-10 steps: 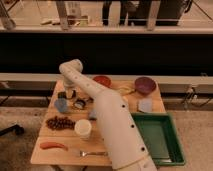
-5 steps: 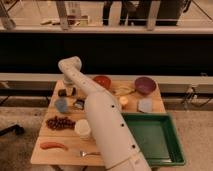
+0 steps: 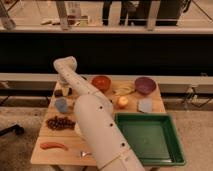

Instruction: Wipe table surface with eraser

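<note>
The table surface point(image 3: 64, 136) is a light tan wooden top. My white arm rises from the bottom middle, bends near the far left corner and points down. The gripper point(image 3: 64, 86) hangs over the far left part of the table. The eraser point(image 3: 58, 93), a small dark block, is at the gripper's fingertips. A blue cup point(image 3: 61, 105) stands just in front of the eraser.
A red bowl point(image 3: 101, 82), a purple bowl point(image 3: 145, 85), a yellow item point(image 3: 121, 101) and a pale blue object point(image 3: 145, 105) lie across the far side. Dark grapes point(image 3: 59, 122) and a sausage point(image 3: 52, 146) lie front left. A green tray point(image 3: 162, 152) fills the front right.
The arm's bend has shifted a little to the left and toward the far edge, carrying the gripper and the eraser nearer the far left corner. The other objects on the table have not moved.
</note>
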Controlling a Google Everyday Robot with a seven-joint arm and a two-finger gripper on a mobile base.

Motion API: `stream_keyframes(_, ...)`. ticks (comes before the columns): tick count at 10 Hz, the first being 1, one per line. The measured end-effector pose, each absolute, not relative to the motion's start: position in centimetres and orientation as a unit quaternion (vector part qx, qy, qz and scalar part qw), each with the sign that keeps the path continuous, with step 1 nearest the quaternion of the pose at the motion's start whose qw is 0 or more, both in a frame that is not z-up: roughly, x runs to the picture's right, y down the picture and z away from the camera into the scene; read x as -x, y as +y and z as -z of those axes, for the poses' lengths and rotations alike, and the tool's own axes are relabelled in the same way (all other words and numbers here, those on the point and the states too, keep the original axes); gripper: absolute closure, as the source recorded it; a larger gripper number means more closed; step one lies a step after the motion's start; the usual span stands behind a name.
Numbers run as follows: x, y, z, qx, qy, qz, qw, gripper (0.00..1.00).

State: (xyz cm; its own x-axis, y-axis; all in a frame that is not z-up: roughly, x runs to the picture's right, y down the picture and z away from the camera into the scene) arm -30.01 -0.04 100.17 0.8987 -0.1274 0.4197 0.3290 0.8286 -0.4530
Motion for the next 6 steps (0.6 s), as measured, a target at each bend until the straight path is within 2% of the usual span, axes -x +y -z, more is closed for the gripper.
stream_keyframes(6,29.9,1.0,-98.8,0.259,-0.200,0.135,0.935,1.00)
